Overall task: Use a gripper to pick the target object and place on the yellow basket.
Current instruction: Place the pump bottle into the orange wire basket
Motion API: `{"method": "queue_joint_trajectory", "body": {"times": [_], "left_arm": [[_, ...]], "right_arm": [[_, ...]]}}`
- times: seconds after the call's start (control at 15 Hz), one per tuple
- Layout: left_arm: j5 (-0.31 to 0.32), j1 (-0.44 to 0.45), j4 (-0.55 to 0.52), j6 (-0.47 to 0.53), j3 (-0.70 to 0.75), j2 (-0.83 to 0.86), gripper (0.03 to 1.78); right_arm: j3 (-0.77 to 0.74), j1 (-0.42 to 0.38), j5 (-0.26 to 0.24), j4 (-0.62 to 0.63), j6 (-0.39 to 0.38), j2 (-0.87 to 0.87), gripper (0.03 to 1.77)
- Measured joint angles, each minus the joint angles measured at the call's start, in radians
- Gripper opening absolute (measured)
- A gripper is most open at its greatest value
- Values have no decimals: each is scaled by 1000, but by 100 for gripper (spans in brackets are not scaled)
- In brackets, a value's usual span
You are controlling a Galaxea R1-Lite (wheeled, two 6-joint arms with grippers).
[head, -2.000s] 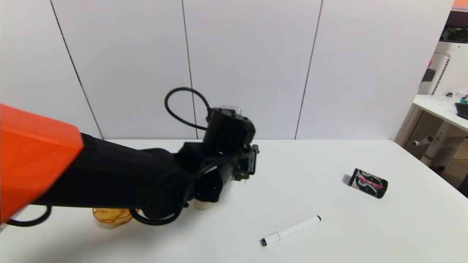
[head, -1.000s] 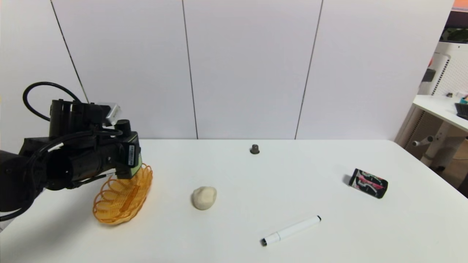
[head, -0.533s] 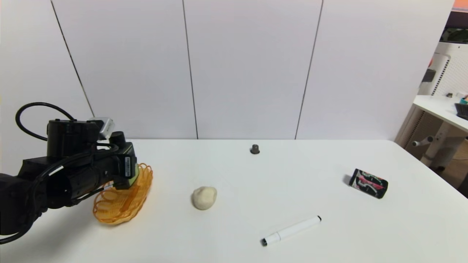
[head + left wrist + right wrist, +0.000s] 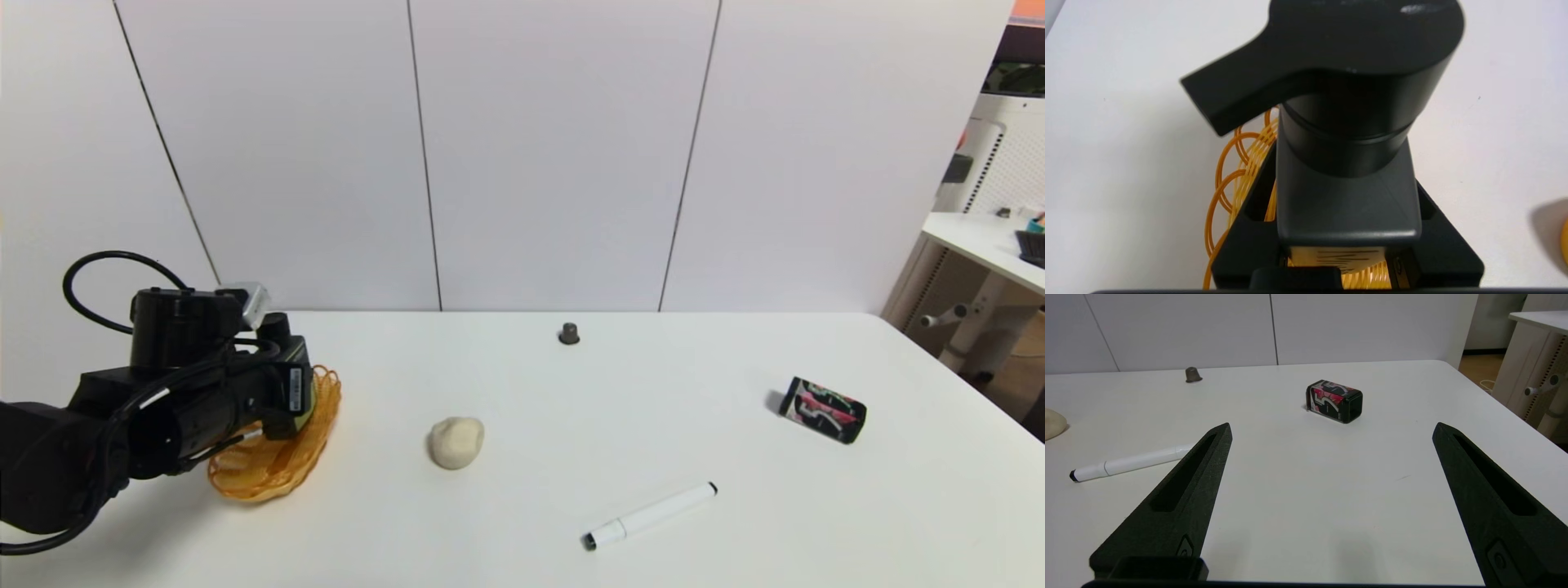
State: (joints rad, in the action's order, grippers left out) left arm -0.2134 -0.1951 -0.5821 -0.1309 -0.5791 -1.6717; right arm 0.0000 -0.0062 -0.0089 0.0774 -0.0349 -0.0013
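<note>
Head view, lower left — left tool (image 4: 282,408) is gripping the pump bottle (image 4: 295,390) over the yellow basket (image 4: 314,429); right tool (image 4: 1331,433) is gaping wide.

Between our left fingers (image 4: 1249,241) the bottle (image 4: 1347,163) looks like smooth matt black plastic, its pump head slightly glossy. Beneath them, the basket (image 4: 314,429) is translucent orange-yellow plastic in wiry loops. Beyond our right fingers (image 4: 1180,502), of rough matt black plastic, the bench (image 4: 1298,482) is smooth white, perhaps laminate.

L end effector (image 4: 1347,245) partly open; R end effector (image 4: 1331,428) wide apart.
</note>
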Motion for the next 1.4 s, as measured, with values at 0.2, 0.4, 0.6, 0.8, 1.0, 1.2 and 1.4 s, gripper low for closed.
{"method": "queue_joint_trajectory", "body": {"times": [0.2, 0.4, 0.6, 0.8, 1.0, 1.2, 1.4], "left_arm": [[0, -3, -6, 0, 14, -5, 82], [0, -3, -4, 0, 25, -5, 110], [0, -3, -4, 1, 30, -3, 130], [1, -6, -2, 4, 28, 5, 143], [2, -19, 9, 6, 27, 31, 151], [3, -27, 51, 7, 27, 86, 157], [6, -33, 158, 11, 28, 190, 162]], "right_arm": [[0, 0, 0, 0, 0, 0, 169], [0, 0, -1, 0, 0, 0, 169], [0, 0, 0, 0, -1, 0, 169], [0, 0, 0, 0, 0, 0, 169], [0, 0, 0, 0, 0, 0, 169], [0, 0, 0, 0, 0, 0, 169], [0, 0, 0, 0, 0, 0, 169]]}}
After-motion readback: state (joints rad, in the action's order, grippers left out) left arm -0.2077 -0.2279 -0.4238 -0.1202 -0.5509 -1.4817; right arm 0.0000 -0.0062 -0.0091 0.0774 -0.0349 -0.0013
